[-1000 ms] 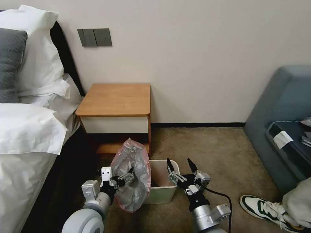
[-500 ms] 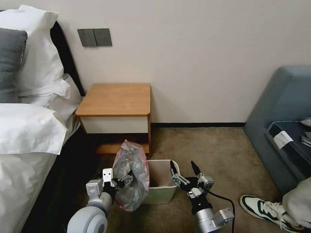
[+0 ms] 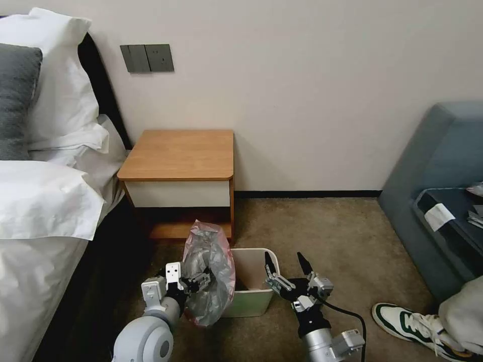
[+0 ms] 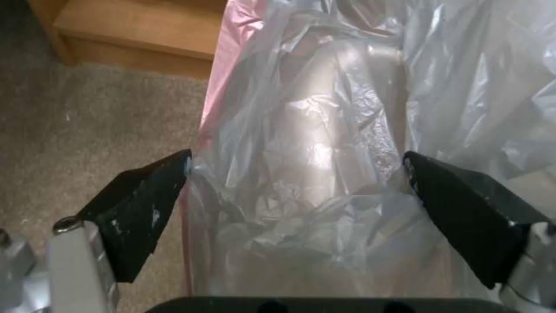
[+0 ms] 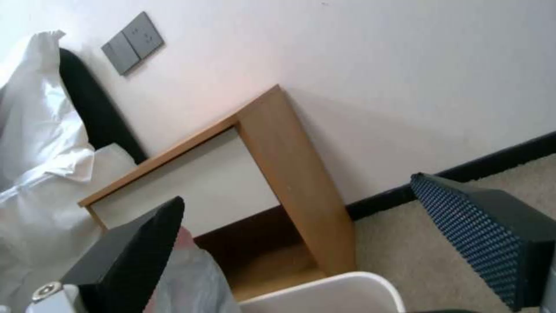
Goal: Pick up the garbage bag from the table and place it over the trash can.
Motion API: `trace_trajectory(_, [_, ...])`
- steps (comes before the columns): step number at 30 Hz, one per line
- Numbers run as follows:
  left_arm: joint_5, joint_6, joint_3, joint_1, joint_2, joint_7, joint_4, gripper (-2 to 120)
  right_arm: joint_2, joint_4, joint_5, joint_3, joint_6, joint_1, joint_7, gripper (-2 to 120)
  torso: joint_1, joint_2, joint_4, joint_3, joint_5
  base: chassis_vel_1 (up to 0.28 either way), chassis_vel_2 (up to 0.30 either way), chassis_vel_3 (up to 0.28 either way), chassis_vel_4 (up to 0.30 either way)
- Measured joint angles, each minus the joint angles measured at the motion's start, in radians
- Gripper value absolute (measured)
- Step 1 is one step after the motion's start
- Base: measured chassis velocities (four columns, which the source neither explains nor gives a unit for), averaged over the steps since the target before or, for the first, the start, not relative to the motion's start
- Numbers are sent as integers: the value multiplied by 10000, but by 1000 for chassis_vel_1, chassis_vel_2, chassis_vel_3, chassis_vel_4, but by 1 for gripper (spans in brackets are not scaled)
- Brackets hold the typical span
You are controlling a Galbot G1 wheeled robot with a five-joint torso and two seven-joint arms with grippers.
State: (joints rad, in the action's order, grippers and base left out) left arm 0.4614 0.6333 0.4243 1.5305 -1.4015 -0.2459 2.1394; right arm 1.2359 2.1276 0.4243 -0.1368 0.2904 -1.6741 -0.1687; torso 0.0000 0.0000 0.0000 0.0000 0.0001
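The left tool point(image 3: 200, 282) reaches low over the carpet toward the trash can point(image 3: 251, 281), its spread fingers point(image 4: 147, 204) bracketing the garbage bag point(image 3: 209, 279); whether they grip it I cannot tell. The crinkly grey bag, pink at its rim, stands bunched against the can's left wall, below the nightstand point(image 3: 178, 153). The right tool point(image 3: 288, 266) hangs released beside the can's right rim.
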Motion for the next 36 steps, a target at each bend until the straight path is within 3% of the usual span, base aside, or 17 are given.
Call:
trace_trajectory(8, [3, -88, 63, -104, -229, -298, -215, 91, 16, -41, -81, 42, 37, 5, 11, 100, 0, 0, 0, 0, 0, 0, 0, 0, 0])
trace_trajectory(12, [2, 23, 59, -209, -280, -78, -385, 73, 12, -21, -177, 74, 84, -15, 18, 100, 0, 0, 0, 0, -1, 0, 0, 0, 0])
trace_trajectory(14, [2, 39, 59, -232, -280, -52, -402, 72, 14, -21, -193, 75, 93, -20, 18, 100, 0, 0, 1, 0, -1, 0, 0, 0, 0])
trace_trajectory(17, [-2, 232, 72, -452, -259, 145, -514, 56, 55, -20, -374, 145, 176, -119, 22, 100, 0, 0, 0, 0, -1, 0, 0, 0, 0])
trace_trajectory(30, [-429, 140, 70, -526, -290, -67, -662, 10, 133, -55, -617, 212, 269, -140, 26, 100, 0, 0, 0, 0, -1, 0, 0, 0, 0])
trace_trajectory(36, [-556, -296, 2, -360, -290, -399, -652, 7, 9, -3, -628, 234, 224, -24, 17, 100, 0, 0, -1, 0, -2, 0, 0, 0, 0])
